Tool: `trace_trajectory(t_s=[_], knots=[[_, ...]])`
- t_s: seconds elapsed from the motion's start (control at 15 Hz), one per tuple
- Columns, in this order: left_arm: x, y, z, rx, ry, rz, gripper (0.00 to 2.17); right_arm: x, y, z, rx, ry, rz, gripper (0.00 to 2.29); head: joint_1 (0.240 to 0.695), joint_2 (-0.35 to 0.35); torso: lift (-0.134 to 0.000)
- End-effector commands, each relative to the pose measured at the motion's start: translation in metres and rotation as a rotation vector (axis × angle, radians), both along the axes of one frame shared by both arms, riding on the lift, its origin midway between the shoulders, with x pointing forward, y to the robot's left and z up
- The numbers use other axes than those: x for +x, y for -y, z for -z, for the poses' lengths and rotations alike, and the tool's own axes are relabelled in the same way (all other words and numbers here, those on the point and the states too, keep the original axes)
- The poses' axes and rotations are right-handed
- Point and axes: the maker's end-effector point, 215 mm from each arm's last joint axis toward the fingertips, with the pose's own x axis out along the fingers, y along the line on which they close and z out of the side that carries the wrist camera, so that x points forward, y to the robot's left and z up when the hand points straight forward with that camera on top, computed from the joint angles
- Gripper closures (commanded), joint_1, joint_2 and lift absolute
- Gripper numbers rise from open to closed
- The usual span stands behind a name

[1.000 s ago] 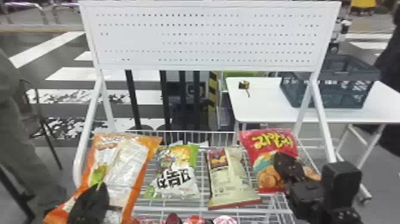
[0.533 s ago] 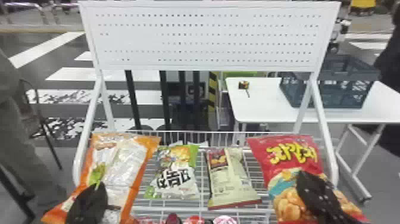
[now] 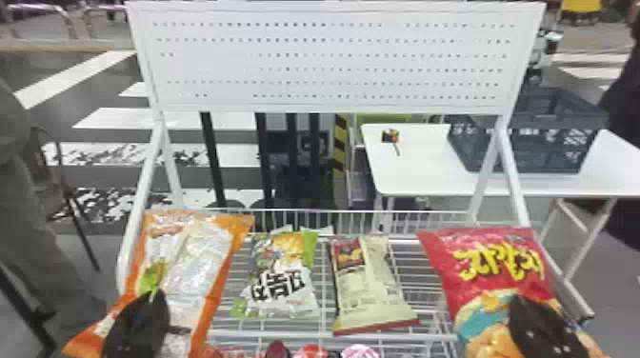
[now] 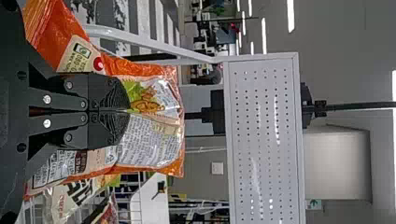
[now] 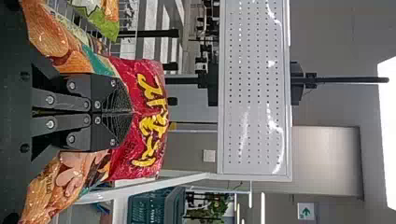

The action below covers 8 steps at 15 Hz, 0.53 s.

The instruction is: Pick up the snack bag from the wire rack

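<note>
In the head view the wire rack [image 3: 405, 281] carries a green-and-white snack bag [image 3: 281, 271] and a cream one [image 3: 369, 281]. My left gripper [image 3: 138, 323] is at the orange snack bag [image 3: 214, 257]; in the left wrist view this gripper [image 4: 128, 111] is shut on the orange bag [image 4: 154, 140], whose sides spread past both fingers. At the right, my right gripper [image 3: 538, 323] holds the red snack bag [image 3: 481, 247] raised over the rack's right side. The right wrist view has this gripper [image 5: 132, 112] shut, with the red bag [image 5: 135, 161] creased at its fingertips.
A white pegboard panel [image 3: 333, 57] stands behind the rack on slanted white posts. Several red-topped items [image 3: 309, 352] lie below, near the bottom edge. Beyond at right, a white table [image 3: 419, 166] bears a dark crate [image 3: 528, 147] and a small object [image 3: 390, 136].
The red bag has come up and toward me with my right gripper, looking larger and farther right than a second ago. My left gripper and the orange bag have hardly moved.
</note>
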Motion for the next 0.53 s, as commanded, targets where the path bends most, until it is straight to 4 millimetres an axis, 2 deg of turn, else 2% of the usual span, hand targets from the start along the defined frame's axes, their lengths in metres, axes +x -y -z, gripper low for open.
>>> trace_trajectory(t_s=[0.0,0.47], knots=[[-0.0022,-0.0003,-0.0014,0.001,0.000,-0.001,1.86,-0.0003,-0.0020,-0.0010,0.006,0.003,-0.004,2.25,0.499,0.000,0.000],[-0.0042,-0.0008,-0.0034,0.003,0.002,-0.001,1.86,-0.0046,-0.0014,-0.0013,0.005,0.005,-0.003,2.25,0.499,0.000,0.000]])
